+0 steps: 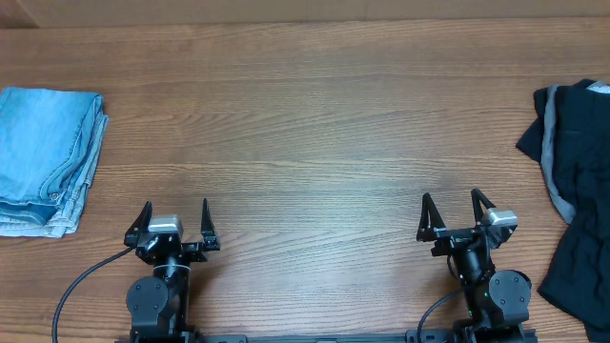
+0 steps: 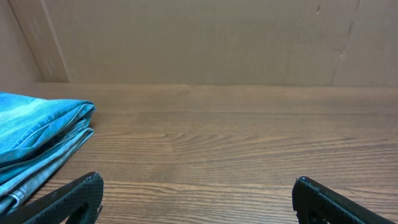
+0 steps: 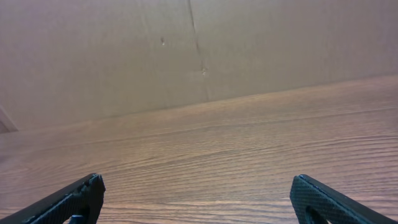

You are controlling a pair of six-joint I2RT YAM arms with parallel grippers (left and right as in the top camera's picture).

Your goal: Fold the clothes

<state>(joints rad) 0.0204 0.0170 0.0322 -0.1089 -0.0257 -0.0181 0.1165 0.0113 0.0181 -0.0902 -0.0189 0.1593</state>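
Note:
Clothes show at both sides of the overhead view. My left gripper (image 1: 174, 217) rests near the table's front edge on the left, open, with only bare wood between its fingers. In the left wrist view, the left gripper (image 2: 198, 182) has its jaws spread wide over the tabletop. My right gripper (image 1: 453, 211) sits at the front right, also open and holding nothing. The right wrist view gives the same picture of the right gripper (image 3: 198, 180), with wood grain between its spread fingers.
A folded stack of pale light-blue jeans (image 1: 46, 157) lies at the far left, and its edge (image 2: 37, 137) shows left of my left fingers. A crumpled black garment with a grey edge (image 1: 577, 191) lies at the far right. A cardboard wall (image 2: 217, 37) backs the table.

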